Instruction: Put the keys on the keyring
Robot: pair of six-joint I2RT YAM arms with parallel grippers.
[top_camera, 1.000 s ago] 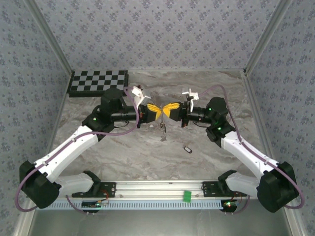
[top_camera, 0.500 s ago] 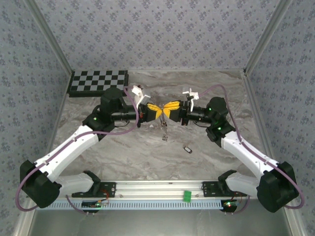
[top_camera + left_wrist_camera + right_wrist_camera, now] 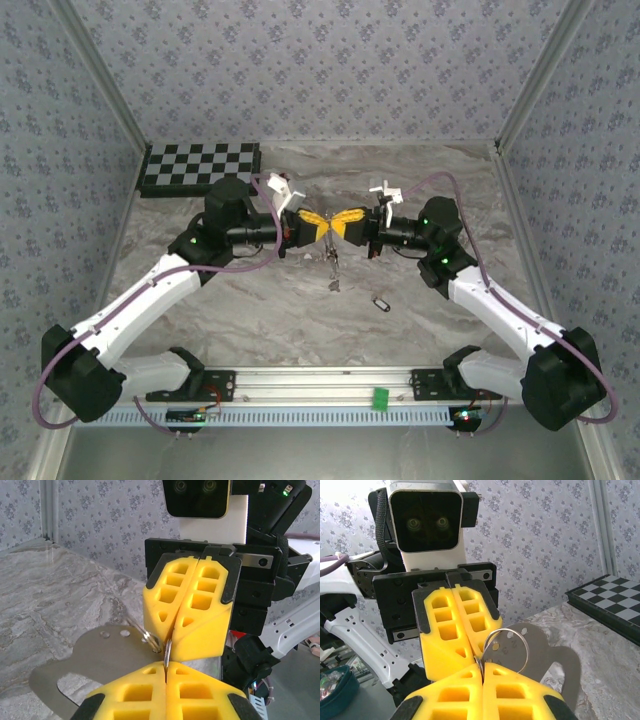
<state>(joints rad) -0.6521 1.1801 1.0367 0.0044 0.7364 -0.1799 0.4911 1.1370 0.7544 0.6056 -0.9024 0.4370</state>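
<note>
**Top external view: keyring pinched between two closed pincers**

Top external view: the left pincer (image 3: pixel 324 228) and the right pincer (image 3: pixel 339 225) are seen tip to tip, just above the centre of the frame and raised over the marbled counter (image 3: pixel 250 310). A small dark cluster (image 3: pixel 333 268) hangs straight below the meeting point. It is too small for its parts to be told apart. One key (image 3: pixel 379 302) with a black oblong head lies alone on the counter, down and to the right of the pincers and well apart from them. A checkerboard (image 3: pixel 198 167) is laid at the upper left of the counter.

In the right wrist view, the right pincer (image 3: pixel 481 666) is fully closed at the bottom of the frame, with the thin silvery keyring (image 3: pixel 505 629) clamped between its yellow fingers. The left pincer (image 3: pixel 471 655) is closed on the same keyring from the far side, so that the fingertips of the two nearly touch. A flat grey metal tag (image 3: pixel 547 652) is seen behind the keyring, right of centre.

In the left wrist view, the left pincer (image 3: pixel 166 666) is closed on the edge of the keyring (image 3: pixel 169 650), and the right pincer (image 3: pixel 174 646) is pressed shut just above it. The grey metal tag (image 3: pixel 95 655) is spread out at the lower left.
</note>
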